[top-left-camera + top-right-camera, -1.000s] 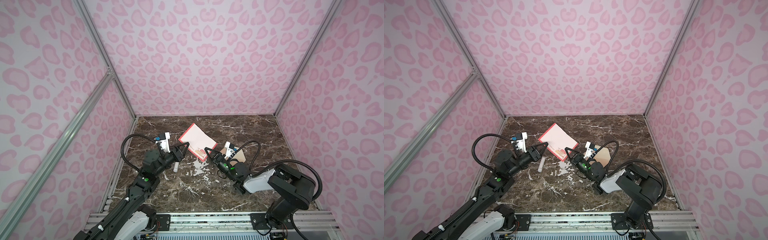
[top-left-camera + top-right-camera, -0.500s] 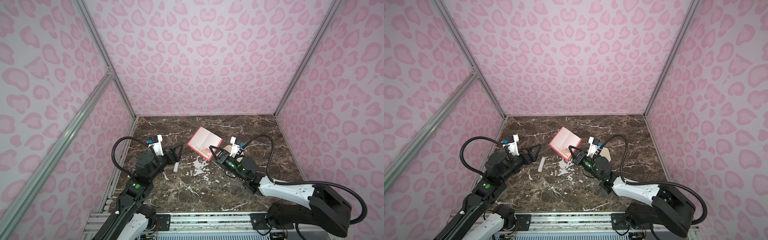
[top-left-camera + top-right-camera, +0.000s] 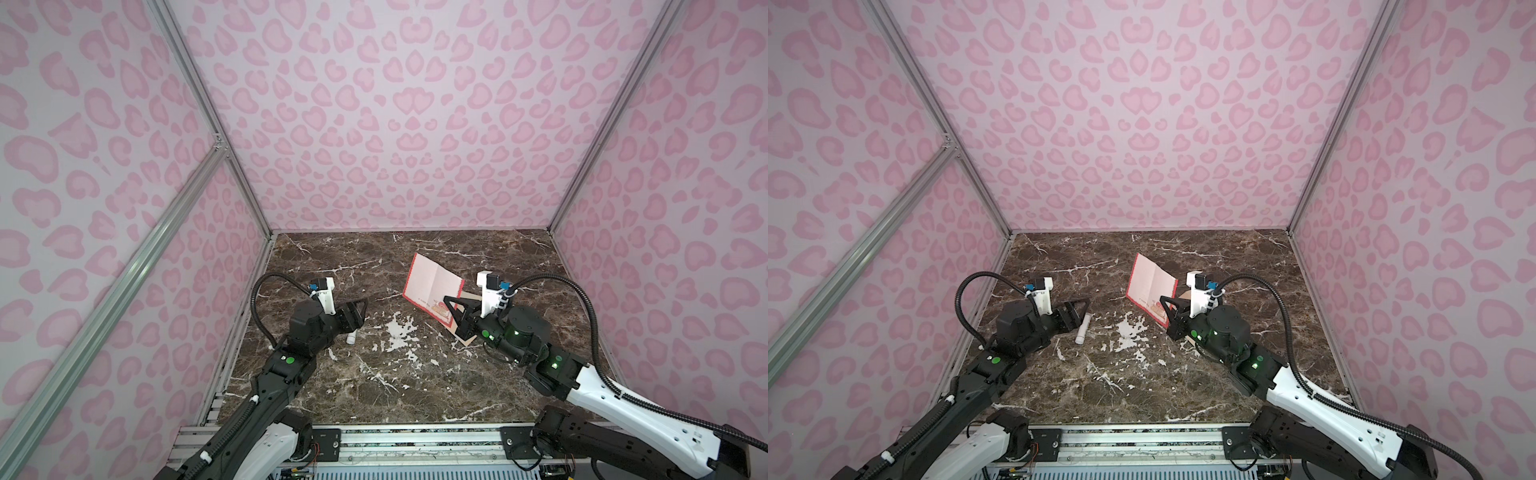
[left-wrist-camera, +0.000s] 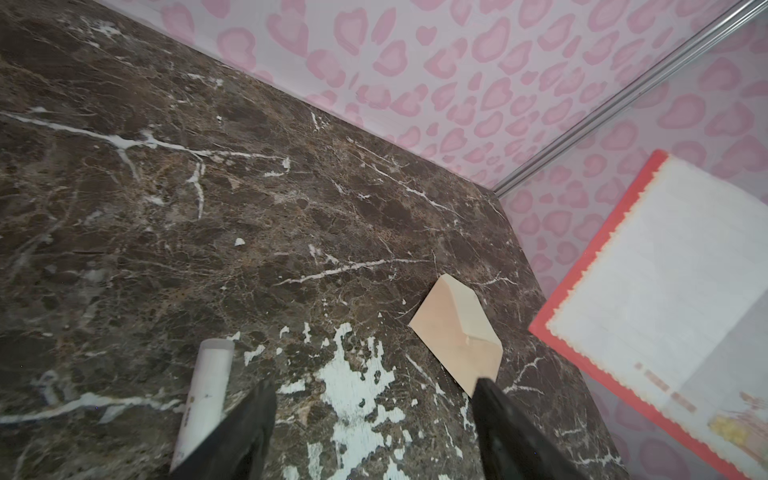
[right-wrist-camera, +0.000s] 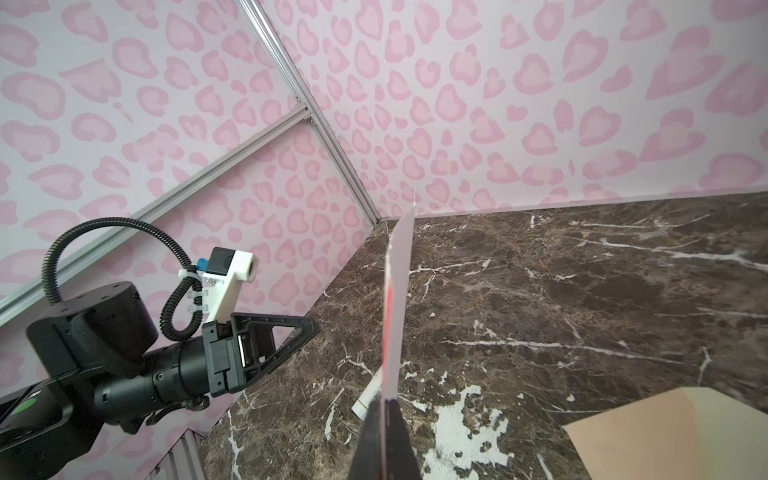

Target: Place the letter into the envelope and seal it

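Back toward the left edge of the bench (image 3: 395, 374) went the left gripper (image 3: 360, 309), which a second before had been up against the letter (image 3: 432, 286). The letter itself had shifted toward the right edge and stood steeper than it had.

The left gripper's fingers (image 4: 249, 419) were spread wide with nothing between them, clear in the left wrist view. A white tube (image 3: 352, 337) lay on the bench just beside that gripper, on the side nearer the front edge.

The right gripper (image 3: 448, 301) had its fingers (image 5: 374, 440) pressed together on a lower corner of the letter. The right wrist view showed the sheet edge-on, rising straight out of the pinch. In both top views the letter stood tilted above the middle of the bench, somewhat toward the right edge. Its pink, red-bordered face, with the small picture low down, was turned toward the front edge and the left arm. It seemed to be held off the surface, though whether its lowest corner touched anything could not be told.

The envelope (image 4: 459, 332) lay flat on the bench just right of the middle, below the right gripper and largely hidden by it in both top views. Only slivers of peach-tan paper (image 3: 467, 338) showed there. Nothing gripped it, and the letter was outside it.
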Tool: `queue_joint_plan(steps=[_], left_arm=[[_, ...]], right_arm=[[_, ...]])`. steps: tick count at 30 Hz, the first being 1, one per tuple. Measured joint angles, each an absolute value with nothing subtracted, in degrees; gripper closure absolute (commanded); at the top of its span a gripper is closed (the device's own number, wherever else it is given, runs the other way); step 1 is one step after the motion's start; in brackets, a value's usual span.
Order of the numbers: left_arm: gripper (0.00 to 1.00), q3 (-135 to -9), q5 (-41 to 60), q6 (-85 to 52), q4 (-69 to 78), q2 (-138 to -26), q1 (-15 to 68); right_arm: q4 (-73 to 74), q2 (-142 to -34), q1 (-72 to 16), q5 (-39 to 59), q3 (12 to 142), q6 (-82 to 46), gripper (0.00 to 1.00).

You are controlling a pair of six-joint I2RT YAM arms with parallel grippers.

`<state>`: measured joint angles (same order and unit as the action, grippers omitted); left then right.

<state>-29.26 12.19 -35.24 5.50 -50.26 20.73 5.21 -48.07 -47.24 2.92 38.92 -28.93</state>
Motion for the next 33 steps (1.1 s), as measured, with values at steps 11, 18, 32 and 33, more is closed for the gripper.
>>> queue_joint_plan(steps=[11, 18, 32, 33], left_arm=[[0.36, -28.8, 29.8, -39.7, 24.3, -63.0, 20.7], [0.42, -28.4, 39.0, -45.9, 38.6, -70.0, 20.7], [0.41, -29.3, 45.5, -52.4, 52.6, -73.3, 23.5], [0.41, -29.5, 45.6, -52.5, 52.8, -73.6, 23.9]], right_arm=[[-3.1, -41.8, -47.0, 11.8, 40.4, -25.9, 1.0], [-2.9, -42.2, -46.4, 16.8, 40.4, -27.0, 1.0], [0.7, -43.4, -42.7, 19.1, 37.2, -29.2, 1.0], [1.0, -43.6, -42.6, 19.1, 37.0, -29.6, 1.0]])
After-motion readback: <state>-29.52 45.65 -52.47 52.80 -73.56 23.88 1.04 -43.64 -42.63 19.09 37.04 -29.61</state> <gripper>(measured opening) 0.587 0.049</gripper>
